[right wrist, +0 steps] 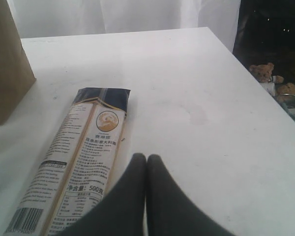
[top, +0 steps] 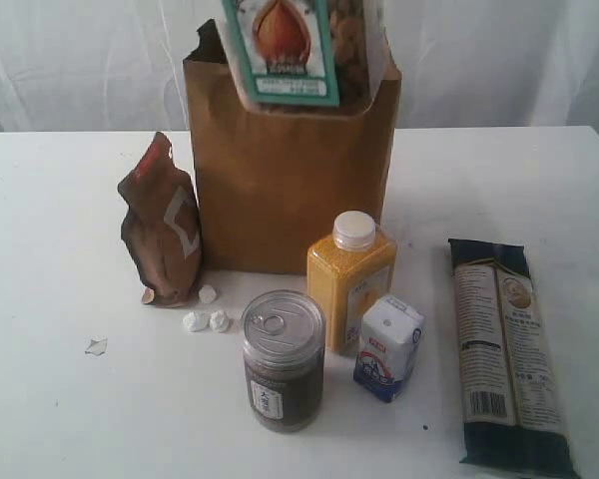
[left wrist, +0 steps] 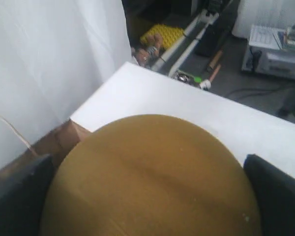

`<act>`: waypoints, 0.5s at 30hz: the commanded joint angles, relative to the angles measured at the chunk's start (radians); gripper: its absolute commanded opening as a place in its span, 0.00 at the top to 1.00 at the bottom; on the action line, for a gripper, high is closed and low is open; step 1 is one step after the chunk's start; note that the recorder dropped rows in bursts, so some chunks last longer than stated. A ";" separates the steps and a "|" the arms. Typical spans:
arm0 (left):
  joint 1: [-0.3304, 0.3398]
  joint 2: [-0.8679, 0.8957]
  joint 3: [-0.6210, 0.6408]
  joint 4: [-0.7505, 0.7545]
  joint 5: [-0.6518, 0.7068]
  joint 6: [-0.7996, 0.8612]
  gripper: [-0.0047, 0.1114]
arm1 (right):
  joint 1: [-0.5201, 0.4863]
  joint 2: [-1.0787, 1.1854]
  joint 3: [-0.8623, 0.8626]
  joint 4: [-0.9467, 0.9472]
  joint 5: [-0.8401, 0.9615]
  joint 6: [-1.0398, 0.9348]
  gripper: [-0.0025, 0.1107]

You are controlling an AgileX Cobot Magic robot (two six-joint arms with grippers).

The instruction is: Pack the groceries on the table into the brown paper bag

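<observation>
R gripper (right wrist: 146, 158) closed beside noodle pkt (right wrist: 83, 162) — "500克" legible.

On the tabletop (top: 60, 399) the paper bag (top: 280, 190) stands at the back, with the jar (top: 295, 50) at its open top. The foil pouch (top: 165, 235) stands just left of the bag, the bottle (top: 351, 279) before it. The can (top: 284, 359) stands nearest the front, the carton (top: 389, 347) just right of it. The noodle packet (top: 504, 349) lies flat, far right.
</observation>
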 commanded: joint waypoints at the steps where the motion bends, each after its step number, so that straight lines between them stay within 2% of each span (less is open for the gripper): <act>1: -0.002 -0.009 -0.013 -0.028 -0.199 0.095 0.96 | -0.001 -0.003 0.005 0.000 -0.005 0.004 0.98; 8: -0.002 -0.004 -0.013 -0.030 -0.352 0.118 0.96 | -0.001 -0.003 0.005 0.000 -0.005 0.004 0.98; 15: -0.002 -0.004 -0.013 -0.185 -0.385 0.118 0.96 | -0.001 -0.003 0.005 0.000 -0.005 0.004 0.98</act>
